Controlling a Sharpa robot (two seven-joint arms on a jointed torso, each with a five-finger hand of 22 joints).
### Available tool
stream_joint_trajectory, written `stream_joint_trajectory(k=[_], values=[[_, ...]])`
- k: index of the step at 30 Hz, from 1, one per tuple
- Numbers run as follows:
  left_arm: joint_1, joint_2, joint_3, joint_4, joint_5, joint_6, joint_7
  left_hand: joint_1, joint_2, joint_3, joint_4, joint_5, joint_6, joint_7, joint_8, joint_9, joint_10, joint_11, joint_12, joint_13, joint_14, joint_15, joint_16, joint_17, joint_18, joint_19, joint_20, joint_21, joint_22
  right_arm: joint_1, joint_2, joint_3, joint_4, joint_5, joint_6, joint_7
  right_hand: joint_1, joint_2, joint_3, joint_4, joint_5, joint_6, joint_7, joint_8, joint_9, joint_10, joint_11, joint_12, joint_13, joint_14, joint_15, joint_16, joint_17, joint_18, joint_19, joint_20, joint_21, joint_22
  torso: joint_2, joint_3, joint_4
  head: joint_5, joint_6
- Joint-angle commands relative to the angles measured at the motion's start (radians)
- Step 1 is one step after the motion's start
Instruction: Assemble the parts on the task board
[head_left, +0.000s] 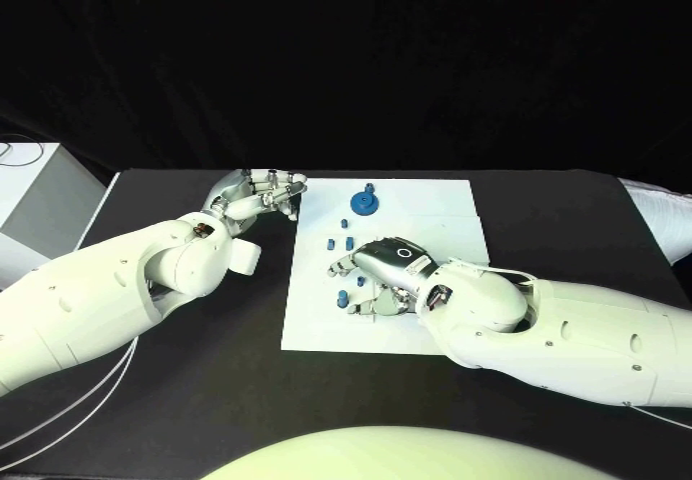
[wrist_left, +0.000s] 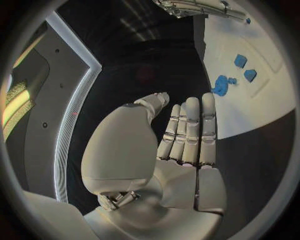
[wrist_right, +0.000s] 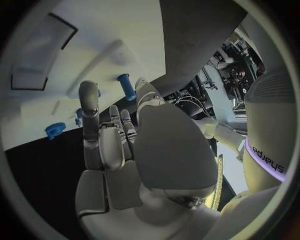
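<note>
Task board (head_left: 433, 215), the white plate, lies in the middle of the black surface (head_left: 562, 215), with small blue parts scattered over its left half.

Left hand (head_left: 260, 195) hovers at the board's far left corner, over the dark surface and just beside the plate's edge. From the head view its fingers look loosely bent; the left wrist view shows more plainly that the fingers (wrist_left: 190, 130) lie straight and side by side, the thumb set a little apart, nothing between them.

Further along the board, a blue gear-like disc (head_left: 366, 204) stands near the far edge, and the left wrist view shows it beside two small blue blocks (wrist_left: 240, 61). Small blue pegs (head_left: 340, 243) sit in a column down the board's left side, another blue peg (head_left: 342, 297) lower down.

Right hand (head_left: 387, 275) moves palm down over the board's middle, covering whatever lies beneath it. From above I cannot tell whether it holds anything. The right wrist view shows its fingers (wrist_right: 89, 107) stretched toward the plate, spread and not visibly gripping, with a blue cylinder (wrist_right: 126, 86) standing just past the thumb tip and a blue toothed piece (wrist_right: 54, 129) near the board's edge. Contact there is hard to make out.
</note>
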Motion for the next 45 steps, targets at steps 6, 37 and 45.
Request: stream_joint_trajectory(k=[6,37,45], values=[[-0.006,-0.002,0.001,0.002,0.007,0.016,0.005,0.009,-0.001,-0.009,0.003,-0.002,-0.001,0.001,0.004,0.0,0.003,-0.005,0.013,0.002,0.001,0.002,-0.004,-0.002,0.014,0.009,0.002,-0.008,-0.003,0.035,-0.143,0.013,0.054,0.369,-0.078,0.1,0.011,0.064,0.045,-0.005,-0.016,0.1,0.067,0.056,0.007,0.138,-0.035,0.105,0.011,-0.004,-0.023,-0.024,-0.039,0.014,0.009,-0.024,-0.013,0.0,-0.002,0.0006,-0.006,-0.023,0.02],[-0.036,-0.015,0.001,0.009,0.019,0.02,0.006,0.009,-0.002,-0.014,0.007,-0.002,-0.002,-0.001,0.004,-0.001,0.012,-0.007,0.022,0.004,0.0,0.0,-0.005,-0.003,0.015,0.009,0.001,-0.012,-0.006,0.056,-0.484,0.006,0.153,0.38,0.033,-0.277,-0.3,0.067,-0.143,0.002,0.138,0.241,0.004,0.178,0.037,0.685,-0.11,1.406,1.502,0.098,-0.082,0.167,0.444,-0.075,0.197,-0.078,0.473,0.512,-0.009,0.0051,-0.0175,-0.083,0.037],[-0.037,-0.018,0.001,0.011,0.019,0.02,0.005,0.009,-0.002,-0.014,0.007,-0.002,-0.001,-0.001,0.005,-0.001,0.011,-0.007,0.021,0.004,0.0,0.0,-0.005,-0.003,0.014,0.009,0.001,-0.012,-0.006,0.02,-0.457,0.005,0.166,0.346,0.021,-0.334,-0.319,0.067,-0.187,0.003,0.132,0.239,0.003,0.188,0.042,0.685,-0.11,1.406,1.502,0.1,-0.083,0.17,0.455,-0.079,0.202,-0.078,0.489,0.53,-0.009,0.0035,-0.0148,-0.083,0.031]])
